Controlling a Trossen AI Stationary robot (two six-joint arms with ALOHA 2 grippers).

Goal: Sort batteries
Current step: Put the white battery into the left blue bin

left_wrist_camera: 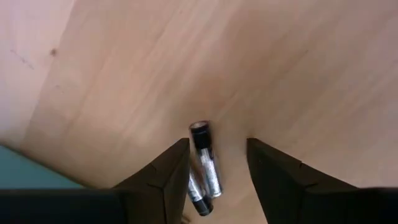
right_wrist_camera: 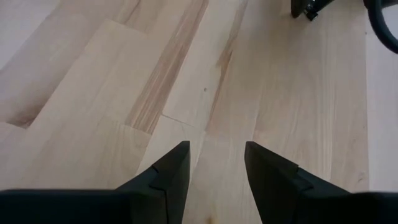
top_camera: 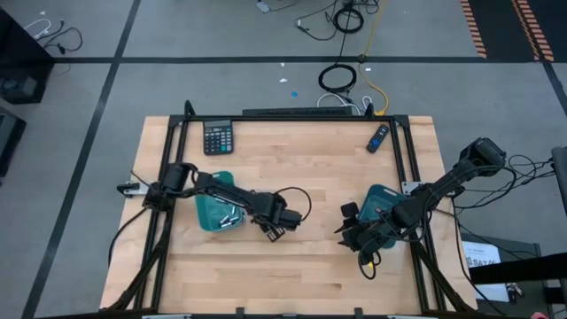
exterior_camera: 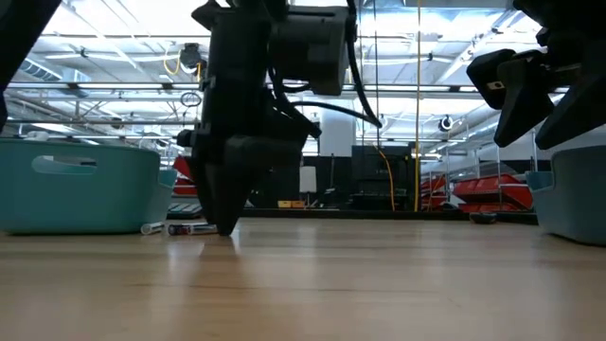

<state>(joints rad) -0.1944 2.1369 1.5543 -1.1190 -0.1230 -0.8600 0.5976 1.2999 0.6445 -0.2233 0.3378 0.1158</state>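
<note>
Two batteries lie side by side on the wooden table between the open fingers of my left gripper (left_wrist_camera: pixel 217 146): one silvery with a dark end (left_wrist_camera: pixel 206 163), the other (left_wrist_camera: pixel 198 194) close to one finger. The left gripper (top_camera: pixel 273 232) points down, its fingertips at the table (exterior_camera: pixel 225 224), just right of the left teal tray (top_camera: pixel 205 218), which holds several batteries (top_camera: pixel 229 215). More batteries (exterior_camera: pixel 180 228) lie on the table beside that tray (exterior_camera: pixel 76 185). My right gripper (top_camera: pixel 349 232) is open and empty over bare wood (right_wrist_camera: pixel 216 149), near the right teal tray (top_camera: pixel 379 195). My left gripper comes from above with a finger on either side of the two batteries, which lie flat on the table along the gap. One finger (left_wrist_camera: pixel 168 177) is right beside the nearer battery; whether it touches it, I cannot tell.
A black calculator (top_camera: pixel 218 137) lies at the far left of the table and a dark blue remote-like stick (top_camera: pixel 378 137) at the far right. The right teal tray (exterior_camera: pixel 578 194) stands at the table's right edge. Bare wood lies between the two grippers.
</note>
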